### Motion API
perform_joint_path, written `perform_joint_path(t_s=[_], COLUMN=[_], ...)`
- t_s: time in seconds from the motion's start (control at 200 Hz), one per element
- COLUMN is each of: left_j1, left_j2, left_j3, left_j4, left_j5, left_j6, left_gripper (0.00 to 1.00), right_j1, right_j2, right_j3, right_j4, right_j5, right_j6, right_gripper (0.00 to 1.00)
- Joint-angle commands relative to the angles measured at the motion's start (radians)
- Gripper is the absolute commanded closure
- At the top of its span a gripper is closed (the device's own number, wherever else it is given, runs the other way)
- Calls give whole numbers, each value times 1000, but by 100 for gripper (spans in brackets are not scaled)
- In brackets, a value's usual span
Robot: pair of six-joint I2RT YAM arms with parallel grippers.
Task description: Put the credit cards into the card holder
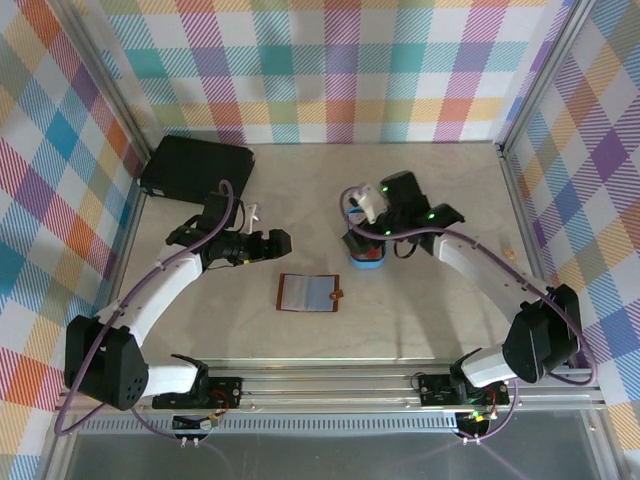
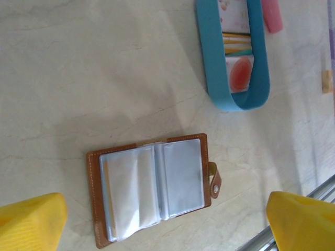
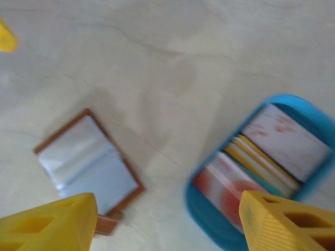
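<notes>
**Holder** (image 1: 310, 293): lies flat and open on the table (image 1: 440, 310), clear pockets up, nearest the arm bases. It sits lower than both tools, just short of the left gripper (image 1: 284, 243) and inward of the right gripper (image 1: 363, 238). Its long axis, the opened span, runs across from one arm to the other. The snap tab points toward the right arm.

**Left gripper:** released. In the left wrist view its yellow fingers (image 2: 31, 222) stand wide apart with nothing between them. The holder lies under the gap, untouched.

**Right gripper:** released. In the right wrist view its fingers (image 3: 47, 225) are spread and empty. The tool hangs over the tray (image 1: 368, 265), so the cards (image 3: 261, 157) lie just below and ahead of its tips. The holder lies off to one side of it, apart from the tray.

**Cards:** packed overlapping in the tray, with a white card with a red circle at one end and gold edges in the middle. The tray's long axis runs away from the bases, roughly square to the holder's span. Each card's long edge runs across the tray.

**Judgement:** the right arm is the nearer to the cards, so the pick should fall to it. The left arm is better placed to steady the holder. Thin cards packed this tightly may lift two at a time.

**Beyond:** a pink stick (image 2: 272, 15) lies just past the tray. A black case (image 1: 195, 167) sits far behind the left gripper, well apart
</notes>
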Motion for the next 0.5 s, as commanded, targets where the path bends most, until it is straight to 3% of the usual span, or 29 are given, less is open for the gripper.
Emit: perform_joint_path(t_s=[0.0, 0.16, 0.285, 0.495], left_j1=[13, 12, 11, 13], left_j2=[29, 53, 89, 150], left_j3=[26, 15, 23, 21], left_j4=[-6, 115, 117, 94], left_j5=[60, 149, 188, 199], left_j6=[76, 75, 105, 128], left_gripper=[1, 0, 0, 0], right_j1=[-111, -150, -150, -147], right_j2=[25, 92, 184, 369], right_j3=[34, 2, 33, 148], right_j4=[-117, -51, -66, -81], right_j5=[-95, -163, -204, -94], right_j6=[-206, -455, -682, -873], right_gripper=[31, 33, 33, 39])
